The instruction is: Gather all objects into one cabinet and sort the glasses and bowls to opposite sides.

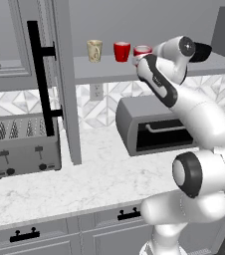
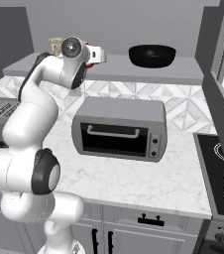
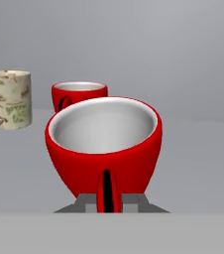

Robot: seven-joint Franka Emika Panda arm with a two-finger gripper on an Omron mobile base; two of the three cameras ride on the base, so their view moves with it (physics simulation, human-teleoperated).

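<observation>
Cups and bowl all stand on the grey shelf (image 1: 109, 74) of the open wall cabinet, so the gathering looks done or nearly so; the beige cup (image 1: 94, 50) stands furthest left, a red cup (image 1: 122, 51) just beside it, and a second red cup (image 1: 142, 51) next along, at the robot's hand; the black bowl (image 2: 152, 55) sits well apart at the other end of the same shelf. The gripper (image 3: 107, 201) is closed on the handle of the near red cup (image 3: 104, 146), its fingers (image 3: 86, 202) pressed to either side of the thin red loop; whether the cup rests on the shelf or hangs just above it I cannot tell. By my reading the sorting is in its last step: cups to the left, bowl to the right; what is left is to set this cup down beside its fellows and let go.

The left base view shows the cabinet door (image 1: 64, 79) with its long black handle (image 1: 40, 74), the toaster (image 1: 24, 144) on the worktop (image 1: 84, 184) and the row of three cups; the right base view shows the bowl and the toaster oven (image 2: 119, 129) below it, while the arm hides most of the cups; the hand view alone shows the grip on the handle, with the other red cup (image 3: 78, 94) and the beige cup (image 3: 9, 99) behind it.
</observation>
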